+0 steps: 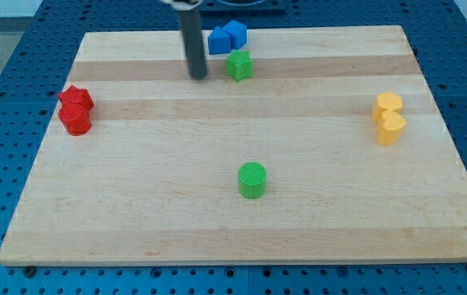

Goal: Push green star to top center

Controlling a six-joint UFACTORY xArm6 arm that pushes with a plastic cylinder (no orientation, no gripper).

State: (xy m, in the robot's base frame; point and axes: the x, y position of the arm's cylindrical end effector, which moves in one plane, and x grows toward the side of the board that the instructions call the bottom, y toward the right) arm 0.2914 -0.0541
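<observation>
The green star [238, 65] lies near the view's top centre of the wooden board [176, 213]. Two blue blocks [227, 37] sit just above it, close to the board's top edge. My tip [198, 77] is on the board a short way to the view's left of the green star, with a small gap between them. The dark rod rises from the tip to the view's top edge.
A green cylinder [252, 179] stands below the board's middle. Two red blocks [75, 109] huddle at the view's left edge. Two yellow blocks [388, 117] stand together at the view's right. Blue perforated table surrounds the board.
</observation>
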